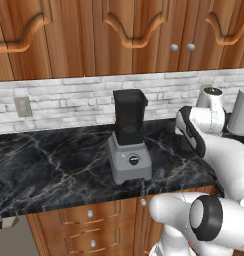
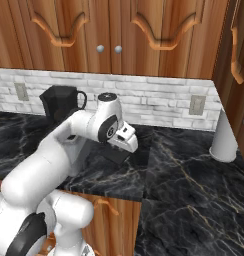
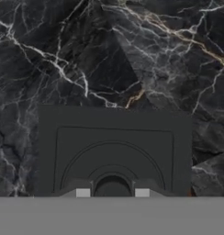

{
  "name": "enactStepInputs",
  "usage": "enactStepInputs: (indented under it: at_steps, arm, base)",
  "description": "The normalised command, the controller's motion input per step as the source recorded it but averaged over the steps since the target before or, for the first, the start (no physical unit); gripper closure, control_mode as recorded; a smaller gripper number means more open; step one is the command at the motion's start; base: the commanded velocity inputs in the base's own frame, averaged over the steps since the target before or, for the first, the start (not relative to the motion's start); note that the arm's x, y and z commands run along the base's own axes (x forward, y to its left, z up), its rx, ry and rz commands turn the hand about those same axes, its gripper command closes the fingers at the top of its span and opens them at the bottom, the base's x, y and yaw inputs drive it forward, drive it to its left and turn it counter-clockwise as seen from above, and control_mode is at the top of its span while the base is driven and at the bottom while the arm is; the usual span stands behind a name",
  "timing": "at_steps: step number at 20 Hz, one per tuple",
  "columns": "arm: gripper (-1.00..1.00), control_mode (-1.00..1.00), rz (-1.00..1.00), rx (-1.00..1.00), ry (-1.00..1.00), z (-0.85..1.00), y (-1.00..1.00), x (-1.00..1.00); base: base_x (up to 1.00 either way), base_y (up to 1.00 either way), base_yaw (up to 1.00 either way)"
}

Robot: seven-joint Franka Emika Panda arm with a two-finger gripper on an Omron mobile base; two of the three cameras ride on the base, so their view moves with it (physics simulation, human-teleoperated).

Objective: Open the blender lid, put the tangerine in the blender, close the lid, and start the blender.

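Observation:
The blender (image 1: 129,150) stands mid-counter on its boxy grey base, its round knob (image 1: 134,160) facing front. Its tall dark jar (image 1: 129,116) is uncapped, and in the right base view the jar (image 2: 58,102) peeks out behind my arm. To the blender's right, my gripper (image 3: 112,193) is shut on the centre knob of the blender lid (image 3: 114,137), a flat square black cap. The gripper (image 2: 119,148) holds the lid (image 2: 113,154) at or just above the dark marble counter (image 3: 86,55); I cannot tell if they touch. The tangerine is out of view.
A grey cylinder (image 2: 224,135) stands against the backsplash at the far right, also in the left base view as the cylinder (image 1: 241,112). Wall outlets (image 1: 23,106) sit on the white brick wall. Wooden cabinets hang overhead, and drawers (image 1: 89,214) lie below the counter's front edge.

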Motion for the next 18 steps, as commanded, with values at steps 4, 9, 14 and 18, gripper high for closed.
enactStepInputs:
  at_steps: [4, 9, 14, 18]
  arm:
    - [1.0, -1.0, 0.0, 0.0, -0.13, 1.0, 0.08, -0.15]
    - [1.0, -1.0, 0.0, 0.0, -0.13, 1.0, 0.23, -0.11]
    - [1.0, -1.0, 0.0, 0.0, -0.15, 1.0, 0.47, -0.09]
    - [1.0, -1.0, 0.0, 0.0, -0.11, 0.85, 0.7, -0.01]
  base:
    - [0.0, 0.0, 0.0]
    - [0.0, 0.0, 0.0]
    - [0.0, 0.0, 0.0]
    - [0.0, 0.0, 0.0]
